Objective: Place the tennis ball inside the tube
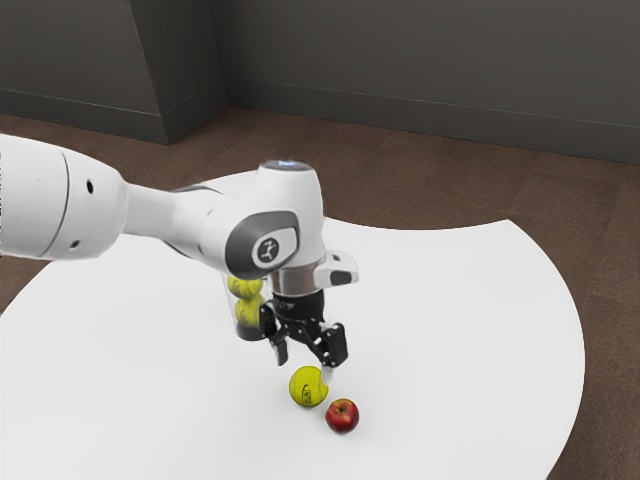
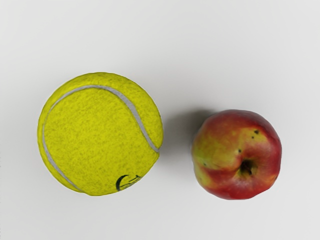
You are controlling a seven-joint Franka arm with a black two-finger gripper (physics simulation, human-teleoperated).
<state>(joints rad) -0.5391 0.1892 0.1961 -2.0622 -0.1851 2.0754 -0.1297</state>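
Going from the exterior view's left to its right, a white robot arm reaches in over a white table. Next comes the clear tube, standing upright behind the pincer and toward the exterior view's left of it, with yellow balls stacked inside; its mouth is hidden by the arm. Then comes the black pincer, pointing down, its two fingers well apart with nothing clamped between them. The loose tennis ball, bright yellow with a pale seam, rests on the table just below the pincer's fingertips. One fingertip overlaps the ball's edge in the exterior view; whether they touch cannot be told. Being round, the ball has no long axis to line up with. Farthest along, a red apple sits close beside the ball, past the pincer on the side away from the tube, and the wrist view shows a narrow strip of bare table between the two. The next step, by judgement, is a short drop straddling the ball, perhaps after a slight sideways correction. The finger on the apple's side seems likely to need that narrow strip, and could nudge the apple or press on the ball if it comes down off line.
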